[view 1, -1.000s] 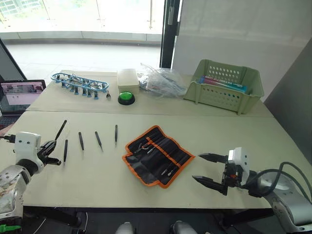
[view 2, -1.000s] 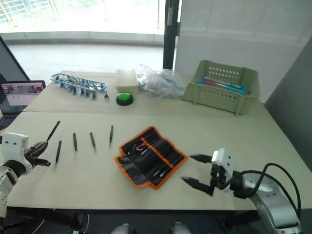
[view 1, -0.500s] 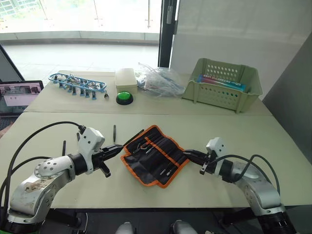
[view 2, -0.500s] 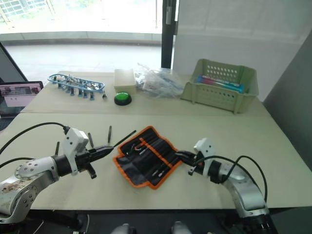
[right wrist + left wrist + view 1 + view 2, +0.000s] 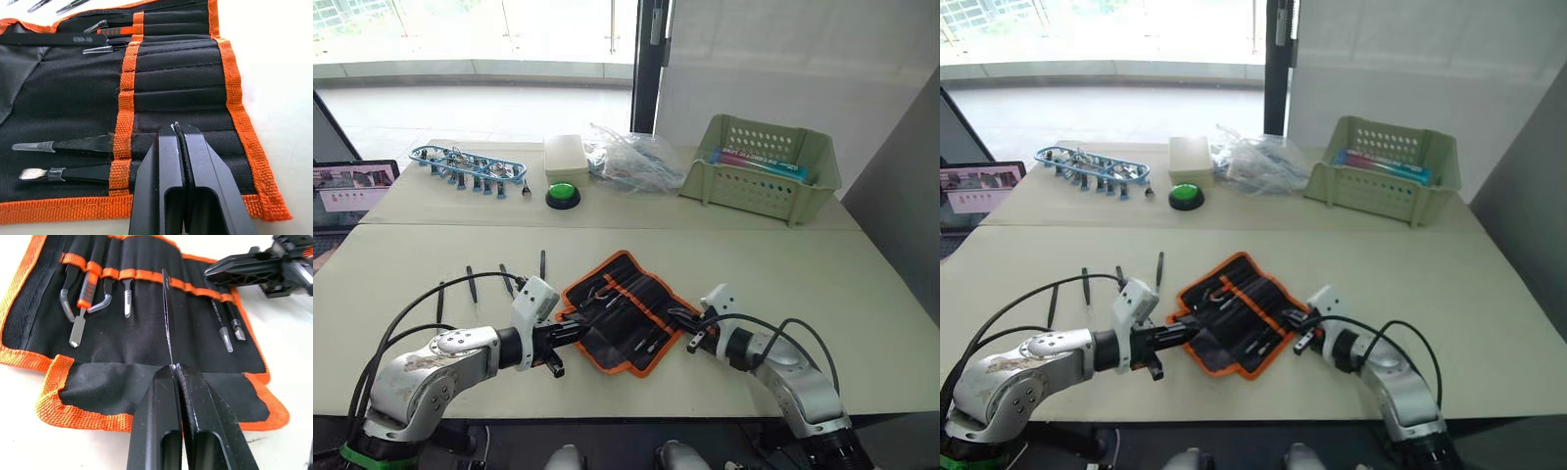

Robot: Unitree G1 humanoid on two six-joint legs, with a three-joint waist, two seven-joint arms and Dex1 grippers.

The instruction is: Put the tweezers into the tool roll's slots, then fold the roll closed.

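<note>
Tweezer in the left claw — your two black fingers are pinched tight on its back end, and the tweezer runs straight out from them, its tip over the orange band of slots on the tool roll. From the head camera you've got that claw at the roll's left edge, low over the desk.

Over on the other side, your right claw is closed too, fingers pressed together right over the black fabric, with no tool between them that I can see. It sits at the roll's right side, just inside the orange trim. From the left wrist you can see those right fingers lying at the far orange edge.

The roll lies open and flat in the middle of the desk, slots up. A few tools already sit in it: an orange-handled tool with bent metal ones beside it at one end, and two silver-tipped ones at the other.

Four more tweezers lie loose on the desk to the left of the roll, well apart from it, roughly side by side.

Back row: the blue-clipped cable bundle, a cream box, a green button, a clear plastic bag and the green basket. A laptop sits at the far left.
</note>
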